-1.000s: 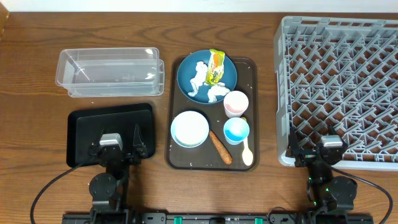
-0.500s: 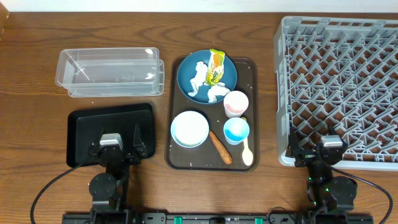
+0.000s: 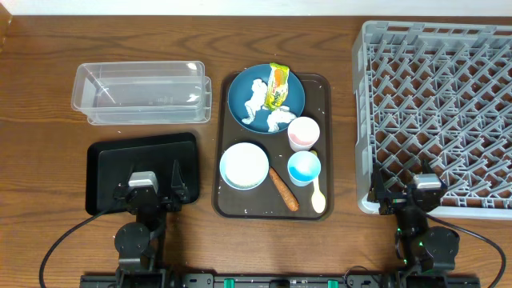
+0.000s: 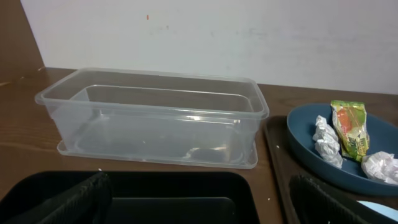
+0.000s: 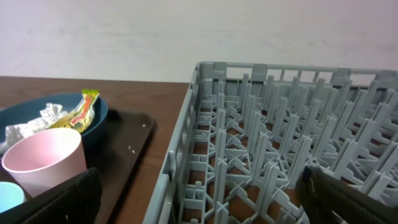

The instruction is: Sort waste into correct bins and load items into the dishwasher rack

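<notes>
While both arms rest at the near edge of the wooden tabletop (image 3: 40, 144), the left claw (image 3: 150, 190) hangs spread wide and empty over the flat black rectangular tray (image 3: 140, 156) at 8 o'clock. The right claw (image 3: 406, 192), equally spread, is at the near corner of the large light grey plastic dishwasher rack (image 3: 440, 112) at 3 o'clock. On the dark brown serving tray (image 3: 324, 96) in the middle, the dark blue round plate (image 3: 240, 100) carries the yellow-green crinkled snack wrapper (image 3: 278, 86) and crumpled white tissue (image 3: 258, 96). The clear rectangular plastic tub (image 3: 140, 92) stands at 10 o'clock.
</notes>
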You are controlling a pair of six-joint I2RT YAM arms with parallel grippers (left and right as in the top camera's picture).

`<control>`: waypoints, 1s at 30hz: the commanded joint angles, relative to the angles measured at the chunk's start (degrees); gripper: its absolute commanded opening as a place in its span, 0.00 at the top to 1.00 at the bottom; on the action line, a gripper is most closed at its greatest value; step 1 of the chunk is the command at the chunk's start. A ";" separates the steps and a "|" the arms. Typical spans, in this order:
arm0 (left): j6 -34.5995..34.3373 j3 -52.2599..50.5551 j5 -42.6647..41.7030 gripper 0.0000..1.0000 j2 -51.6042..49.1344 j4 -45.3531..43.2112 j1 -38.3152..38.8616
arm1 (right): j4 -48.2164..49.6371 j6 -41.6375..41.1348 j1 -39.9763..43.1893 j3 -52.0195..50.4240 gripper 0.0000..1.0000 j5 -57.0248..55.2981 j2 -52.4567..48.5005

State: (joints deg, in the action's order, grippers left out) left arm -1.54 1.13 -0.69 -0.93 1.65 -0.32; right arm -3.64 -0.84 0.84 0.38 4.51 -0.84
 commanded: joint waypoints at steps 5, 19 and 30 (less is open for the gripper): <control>-6.95 1.22 1.14 0.07 -3.23 5.44 -0.26 | -1.11 -1.95 0.26 0.42 0.01 0.42 0.09; -6.91 28.72 -5.86 0.07 -32.76 19.56 -0.24 | -16.61 -2.99 0.26 16.52 0.01 -1.73 -9.38; -6.91 54.03 -10.88 0.07 -53.59 49.51 -0.20 | -34.38 -2.89 0.26 40.59 0.01 -1.73 -36.13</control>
State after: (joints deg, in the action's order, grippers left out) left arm -7.90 49.34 -9.67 -51.90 46.65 -0.32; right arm -35.35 -3.03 0.84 35.31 2.96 -31.88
